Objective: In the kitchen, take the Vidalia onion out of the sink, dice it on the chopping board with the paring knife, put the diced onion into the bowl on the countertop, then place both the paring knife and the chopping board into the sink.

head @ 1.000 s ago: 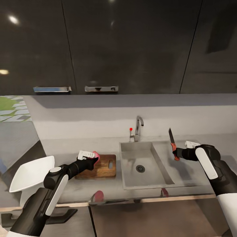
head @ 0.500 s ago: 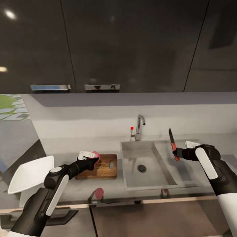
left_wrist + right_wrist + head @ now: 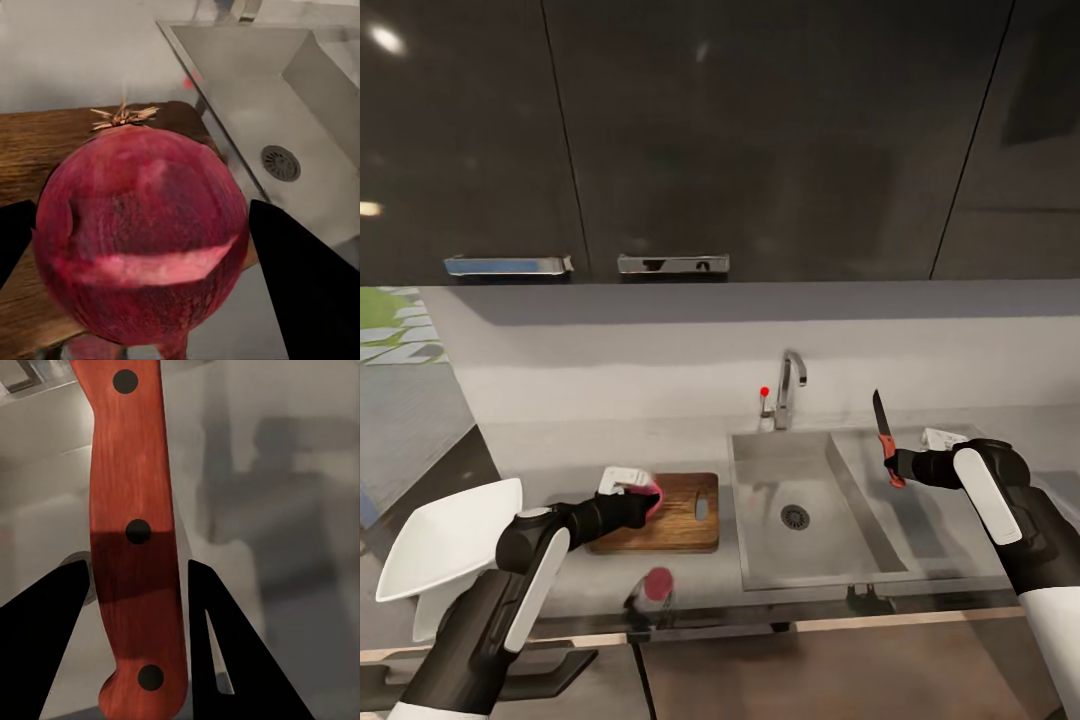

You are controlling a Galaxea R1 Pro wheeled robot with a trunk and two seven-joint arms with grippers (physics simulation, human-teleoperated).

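A reddish-pink onion [image 3: 653, 496] [image 3: 142, 240] sits between the fingers of my left gripper [image 3: 648, 497], which is shut on it just above the left part of the dark brown chopping board [image 3: 680, 512] [image 3: 37, 157]. Held upright in my shut right gripper [image 3: 893, 466], the paring knife [image 3: 882, 424] shows its dark blade above a red-orange handle [image 3: 135, 532], over the sink's flat draining part. The grey steel sink [image 3: 770, 475] [image 3: 247, 67] with its round drain [image 3: 795, 517] lies between the two arms. The white square bowl [image 3: 445, 535] stands at the far left of the grey countertop [image 3: 550, 450].
Glossy black upper cabinets [image 3: 720, 130] with chrome handles [image 3: 672, 263] hang above the pale backsplash. A chrome tap [image 3: 790, 385] and a small red knob [image 3: 764, 391] stand behind the basin. The counter's front edge [image 3: 760, 620] runs just below the sink.
The camera has shifted slightly, so the scene sits a little lower and to the right. My left gripper has sunk with the onion towards the board. The right arm holds still with the knife.
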